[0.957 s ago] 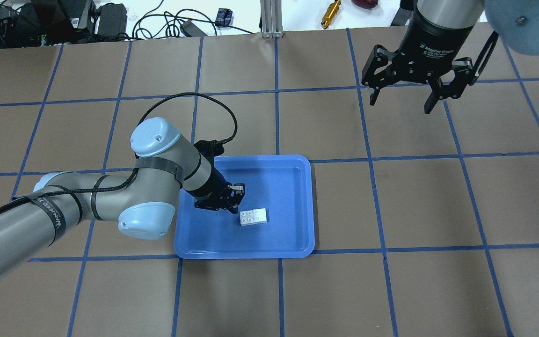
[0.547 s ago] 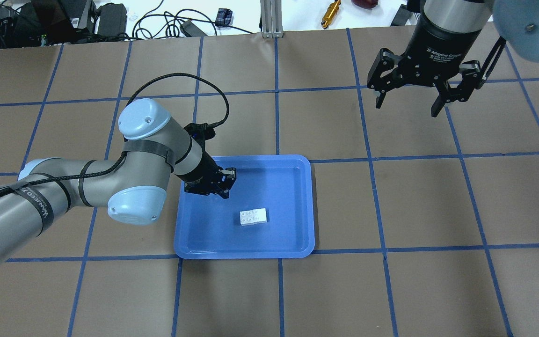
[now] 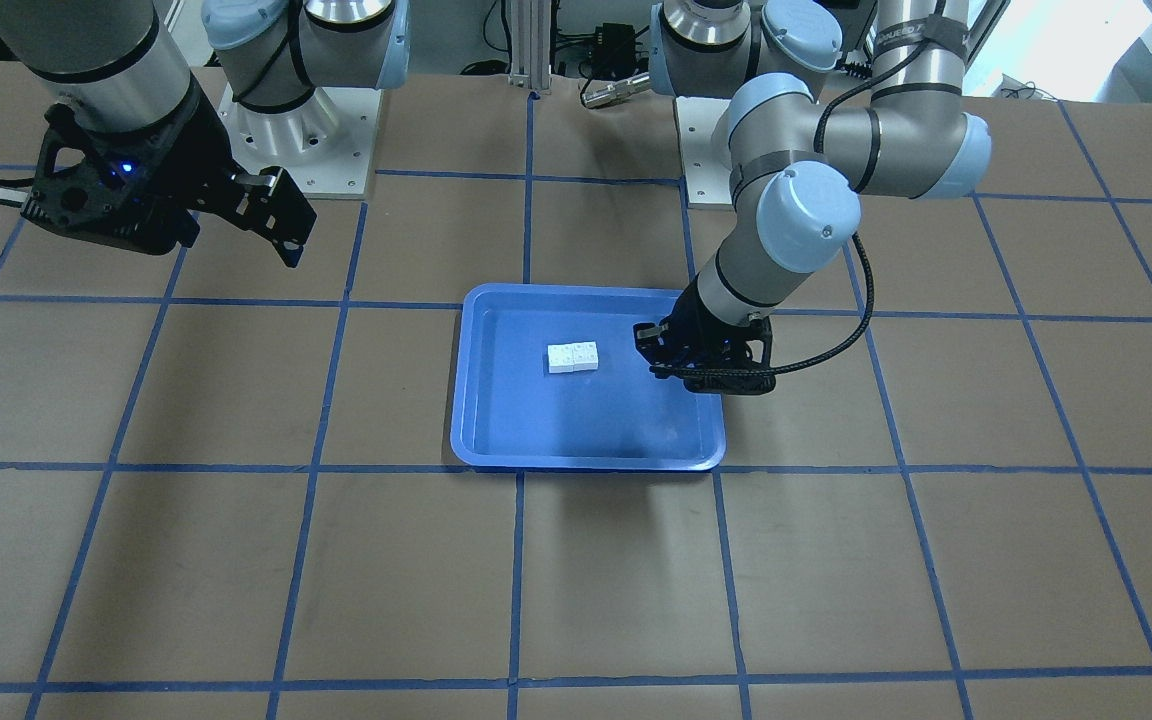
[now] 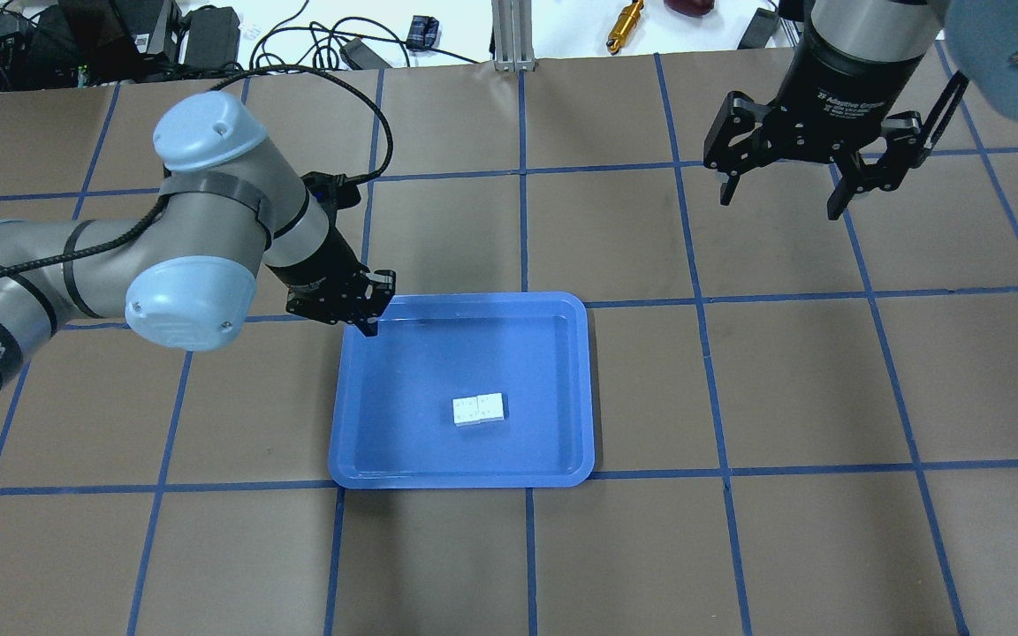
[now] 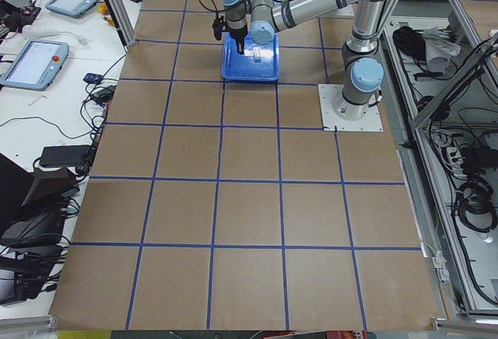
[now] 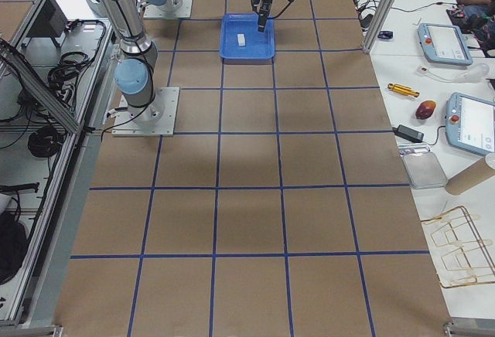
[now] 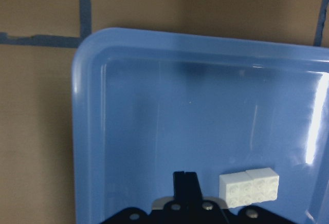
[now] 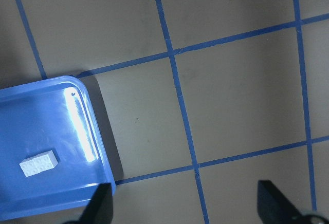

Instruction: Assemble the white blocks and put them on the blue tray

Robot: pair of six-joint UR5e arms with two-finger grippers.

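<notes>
The assembled white blocks point(image 4: 479, 409) lie flat near the middle of the blue tray point(image 4: 553, 353). They also show in the front view point(image 3: 573, 357), in the left wrist view point(image 7: 249, 187) and in the right wrist view point(image 8: 39, 163). My left gripper point(image 4: 372, 320) is shut and empty over the tray's far left corner, apart from the blocks. In the left wrist view its fingertips point(image 7: 185, 183) are pressed together. My right gripper point(image 4: 783, 190) is open and empty, high above the table at the far right, well away from the tray.
The tray point(image 3: 496, 420) sits on a brown table cover with a blue tape grid. Cables and chargers point(image 4: 208, 35), a brass tool point(image 4: 626, 25) and an aluminium post point(image 4: 513, 35) lie beyond the far edge. The arm bases point(image 3: 296, 130) stand at the robot's side.
My left gripper has drawn back from beside the white blocks to the tray's far left corner. The blocks have stayed in place. My right gripper has drifted slightly to the right.
</notes>
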